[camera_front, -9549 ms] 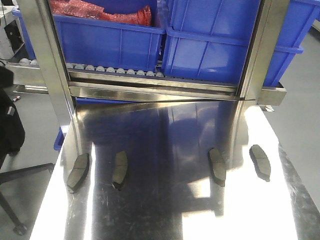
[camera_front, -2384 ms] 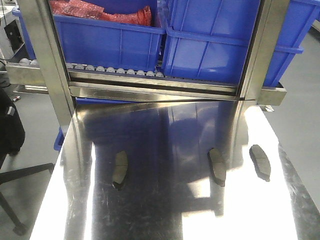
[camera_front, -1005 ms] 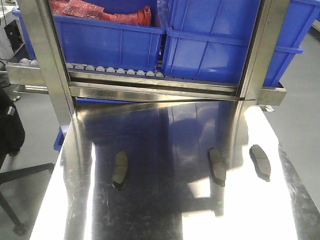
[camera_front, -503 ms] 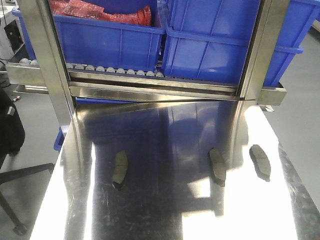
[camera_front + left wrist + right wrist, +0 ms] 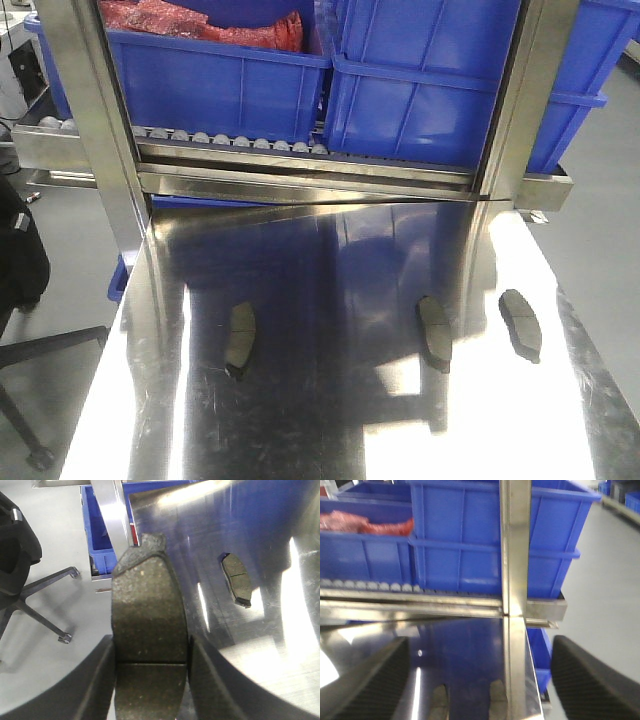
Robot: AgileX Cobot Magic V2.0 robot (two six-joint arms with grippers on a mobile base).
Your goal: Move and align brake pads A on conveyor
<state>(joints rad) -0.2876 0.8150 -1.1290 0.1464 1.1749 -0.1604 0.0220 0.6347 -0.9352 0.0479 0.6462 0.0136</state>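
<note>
Two dark fingers [image 5: 97, 680] of the left gripper [image 5: 150, 680] press against the long edges of one brake pad [image 5: 147, 615]. They clamp it near its centre groove, with the grey-brown friction face toward the camera. Much of the pad reaches out beyond the fingertips. It hangs in the air near the left edge of the shiny steel conveyor [image 5: 270, 645], with grey floor and an office chair [image 5: 30, 595] below.

Three other pads [image 5: 434, 333] lie flat on that conveyor, one to the left and two close together on the right. The right gripper [image 5: 480, 642] is spread wide and holds nothing. It faces a steel post [image 5: 514, 545] and blue bins [image 5: 460, 540] on a roller rack. The conveyor appears in every view.

Risks, as a judgement: with so much of the pad overhanging a narrow grip, a quick swing could make it pivot or slip, so it lands skewed. It could also clip the rack's uprights on the way.
</note>
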